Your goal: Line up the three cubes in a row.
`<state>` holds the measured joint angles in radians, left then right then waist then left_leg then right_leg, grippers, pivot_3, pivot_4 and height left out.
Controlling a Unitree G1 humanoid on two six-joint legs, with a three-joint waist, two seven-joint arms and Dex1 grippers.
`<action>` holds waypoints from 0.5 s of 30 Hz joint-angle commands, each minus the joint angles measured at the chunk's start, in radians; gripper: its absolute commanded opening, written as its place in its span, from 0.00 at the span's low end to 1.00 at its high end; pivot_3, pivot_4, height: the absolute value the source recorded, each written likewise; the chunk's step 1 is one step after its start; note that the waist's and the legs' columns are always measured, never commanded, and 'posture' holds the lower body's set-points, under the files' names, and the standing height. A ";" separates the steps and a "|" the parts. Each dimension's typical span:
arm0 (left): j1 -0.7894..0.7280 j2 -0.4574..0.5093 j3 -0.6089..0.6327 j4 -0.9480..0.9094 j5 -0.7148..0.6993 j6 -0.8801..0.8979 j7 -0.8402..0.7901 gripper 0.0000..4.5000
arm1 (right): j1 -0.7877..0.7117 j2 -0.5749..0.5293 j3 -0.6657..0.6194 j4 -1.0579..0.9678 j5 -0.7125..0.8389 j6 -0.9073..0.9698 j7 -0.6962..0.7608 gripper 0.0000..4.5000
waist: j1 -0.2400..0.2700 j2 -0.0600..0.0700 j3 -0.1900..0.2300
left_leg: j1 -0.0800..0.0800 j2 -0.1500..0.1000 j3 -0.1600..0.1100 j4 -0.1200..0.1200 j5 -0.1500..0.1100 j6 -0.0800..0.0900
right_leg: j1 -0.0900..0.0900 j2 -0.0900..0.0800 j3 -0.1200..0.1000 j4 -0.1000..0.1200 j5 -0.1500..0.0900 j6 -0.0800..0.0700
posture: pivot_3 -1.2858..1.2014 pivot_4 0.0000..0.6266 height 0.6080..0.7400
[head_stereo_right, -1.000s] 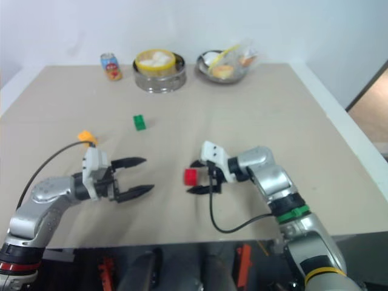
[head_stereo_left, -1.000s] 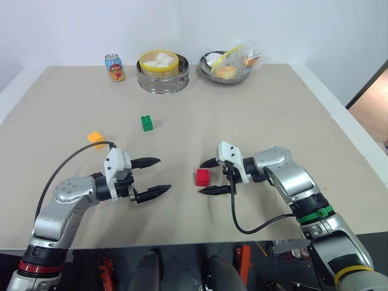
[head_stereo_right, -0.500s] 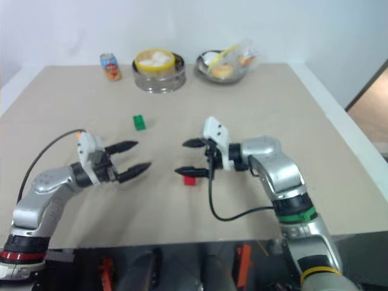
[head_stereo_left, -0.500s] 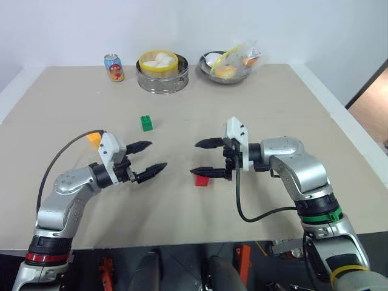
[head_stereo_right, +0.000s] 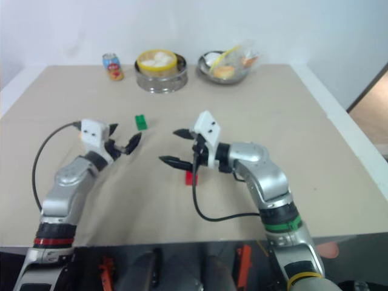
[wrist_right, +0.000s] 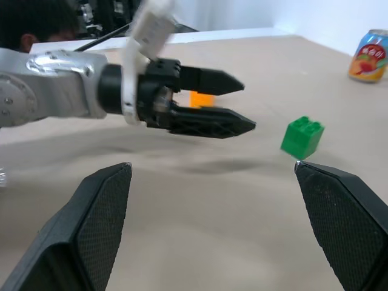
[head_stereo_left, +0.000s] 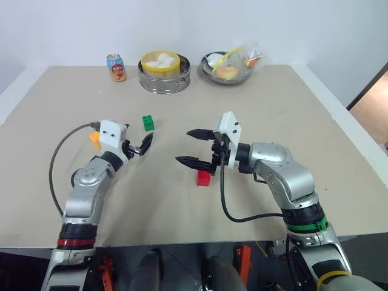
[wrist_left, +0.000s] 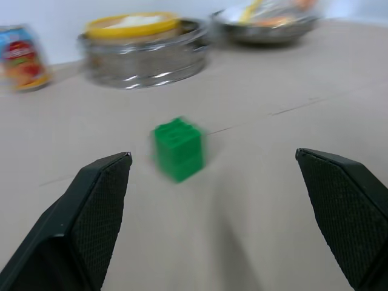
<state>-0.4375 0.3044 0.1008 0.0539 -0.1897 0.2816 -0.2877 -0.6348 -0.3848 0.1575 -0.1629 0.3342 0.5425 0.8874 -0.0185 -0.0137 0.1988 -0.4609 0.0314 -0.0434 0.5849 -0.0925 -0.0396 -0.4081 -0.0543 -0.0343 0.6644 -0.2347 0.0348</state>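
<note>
Green cube [head_stereo_left: 147,123] sits on the counter [head_stereo_left: 273,115], serving as reference. Left gripper [head_stereo_left: 144,145] hovers just short of it, fingers spread open and empty. Orange-yellow cube [head_stereo_left: 94,139] lies to its left, beside the left wrist. Red cube [head_stereo_left: 204,177] lies nearer the robot, below the right gripper [head_stereo_left: 193,147], fingers open and empty.

Three small studded plastic cubes sit apart on a beige table. The green cube [head_stereo_left: 147,123] lies farthest. The orange-yellow cube [head_stereo_left: 94,139] sits nearer and left of it. The red cube [head_stereo_left: 204,177] rests nearest, toward the right.
</note>
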 commanded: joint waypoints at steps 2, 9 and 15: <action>-0.043 -0.033 -0.007 0.024 0.060 -0.023 0.089 1.00 | -0.007 -0.010 -0.010 -0.006 0.001 -0.032 -0.001 0.99 | 0.000 0.000 0.000 | 0.000 0.000 0.000 0.000 0.000 0.000 | 0.000 0.000 0.000 0.000 0.000 0.000 | 0.52 0.24 1.00; -0.104 -0.117 -0.021 0.096 0.093 -0.013 0.183 1.00 | -0.010 -0.029 -0.010 0.014 -0.011 -0.057 0.002 0.99 | 0.001 -0.001 0.000 | 0.000 0.000 0.000 0.000 0.000 0.000 | 0.000 0.000 0.000 0.000 0.000 0.000 | 0.52 0.24 1.00; -0.161 -0.167 -0.022 0.179 0.120 -0.012 0.257 1.00 | -0.017 -0.036 -0.013 0.025 -0.015 -0.065 0.000 0.99 | 0.001 -0.001 0.000 | 0.000 0.000 0.000 0.000 0.000 0.000 | 0.000 0.000 0.000 0.000 0.001 0.001 | 0.52 0.24 1.00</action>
<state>-0.5629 0.1417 0.0767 0.2282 -0.0831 0.2820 -0.0526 -0.6348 -0.4170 0.1575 -0.1265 0.3151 0.4966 0.8886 -0.0172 -0.0146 0.1990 -0.4610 0.0311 -0.0438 0.5851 -0.0925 -0.0397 -0.4080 -0.0540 -0.0343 0.6643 -0.2340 0.0360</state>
